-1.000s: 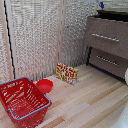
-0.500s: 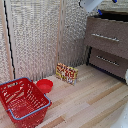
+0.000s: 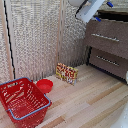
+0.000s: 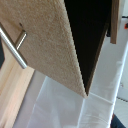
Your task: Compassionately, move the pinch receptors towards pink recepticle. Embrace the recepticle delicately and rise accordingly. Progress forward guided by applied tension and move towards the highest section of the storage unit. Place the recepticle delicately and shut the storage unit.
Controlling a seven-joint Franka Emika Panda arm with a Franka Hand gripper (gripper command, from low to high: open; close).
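Observation:
My gripper hangs at the top of the exterior view, over the upper front of the storage unit. Its two blue fingertips stand well apart with nothing visible between them, so it looks open. The white hand sits just to the exterior view's left of the tips. A dark gap shows at the unit's highest drawer. The wrist view shows a tan drawer front with a silver bar handle and a dark opening behind it; no fingers show there. The pink recepticle is out of view.
A red wire basket stands on the wooden floor at the exterior view's lower left. A low red bowl lies beside it. A small patterned box rests against the woven wall. A white sheet lies below the drawer.
The white hand has come further into the exterior view, moving mostly down and slightly towards its left, away from the top of the unit.

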